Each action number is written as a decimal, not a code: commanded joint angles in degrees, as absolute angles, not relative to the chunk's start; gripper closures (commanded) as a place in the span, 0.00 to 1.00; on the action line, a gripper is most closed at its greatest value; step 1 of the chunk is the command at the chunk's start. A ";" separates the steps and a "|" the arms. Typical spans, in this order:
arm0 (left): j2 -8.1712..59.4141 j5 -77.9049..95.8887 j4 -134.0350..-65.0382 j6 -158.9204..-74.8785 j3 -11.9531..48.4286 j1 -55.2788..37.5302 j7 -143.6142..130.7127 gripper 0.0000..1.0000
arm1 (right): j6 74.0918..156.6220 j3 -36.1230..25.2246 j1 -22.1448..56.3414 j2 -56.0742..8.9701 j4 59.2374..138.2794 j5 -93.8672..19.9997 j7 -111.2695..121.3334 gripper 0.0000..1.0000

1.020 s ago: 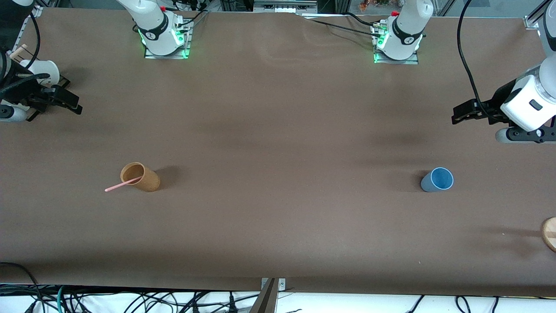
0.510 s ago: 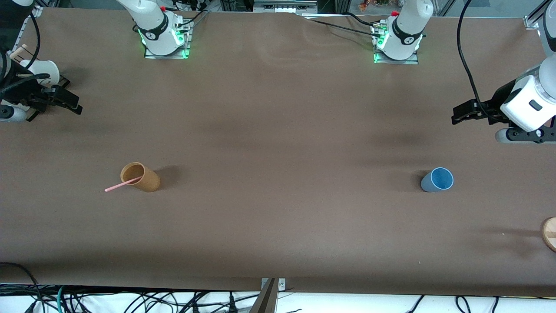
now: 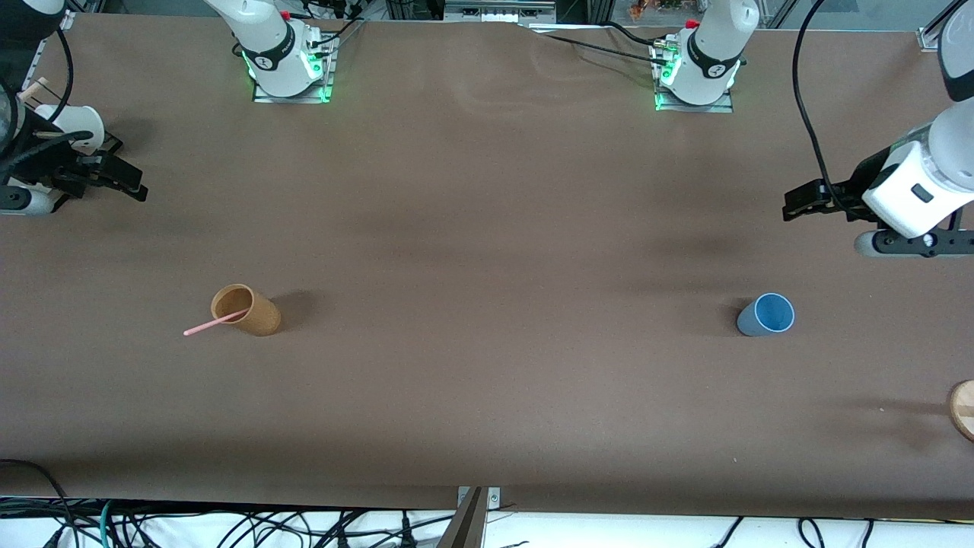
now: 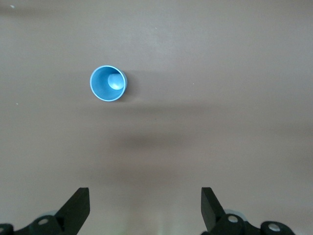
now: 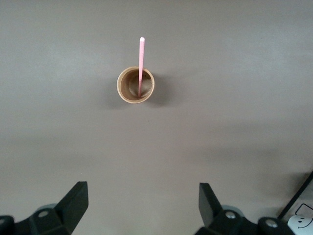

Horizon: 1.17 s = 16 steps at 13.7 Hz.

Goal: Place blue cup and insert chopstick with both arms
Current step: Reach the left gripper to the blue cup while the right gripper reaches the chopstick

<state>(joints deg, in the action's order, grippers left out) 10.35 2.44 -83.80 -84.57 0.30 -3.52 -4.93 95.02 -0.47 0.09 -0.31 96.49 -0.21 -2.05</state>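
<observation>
The blue cup [image 3: 765,315] stands upright and empty on the brown table toward the left arm's end; it also shows in the left wrist view [image 4: 108,83]. The pale-pink chopstick [image 3: 215,323] leans in a tan-orange cup [image 3: 246,310] toward the right arm's end, its free end sticking out over the rim; both show in the right wrist view, chopstick [image 5: 141,61] and cup [image 5: 135,85]. My left gripper [image 3: 797,204] is open and empty, up over the table at its end [image 4: 145,205]. My right gripper [image 3: 125,183] is open and empty at the other end [image 5: 142,203].
A white cup [image 3: 72,124] in a rack sits at the table edge beside my right gripper. A round wooden piece [image 3: 963,409] lies at the edge at the left arm's end. Cables [image 3: 228,525] hang below the near edge.
My left gripper has barely moved. My right gripper has barely moved. The cups and chopstick have not moved.
</observation>
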 commanded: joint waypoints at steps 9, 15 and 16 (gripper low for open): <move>20.48 -5.71 -93.91 -106.29 0.00 -7.92 -4.84 0.00 | 97.19 -0.35 0.70 -10.97 93.16 -0.09 -3.16 0.00; 20.83 -5.71 -110.03 -131.81 -3.25 -7.56 -3.09 0.00 | 115.10 -0.35 0.88 -22.31 93.43 -0.09 -3.52 0.00; 21.70 -5.71 -110.47 -133.49 -3.60 -6.86 -1.51 0.00 | 117.92 -0.35 0.79 -23.89 93.78 -0.17 -3.60 0.01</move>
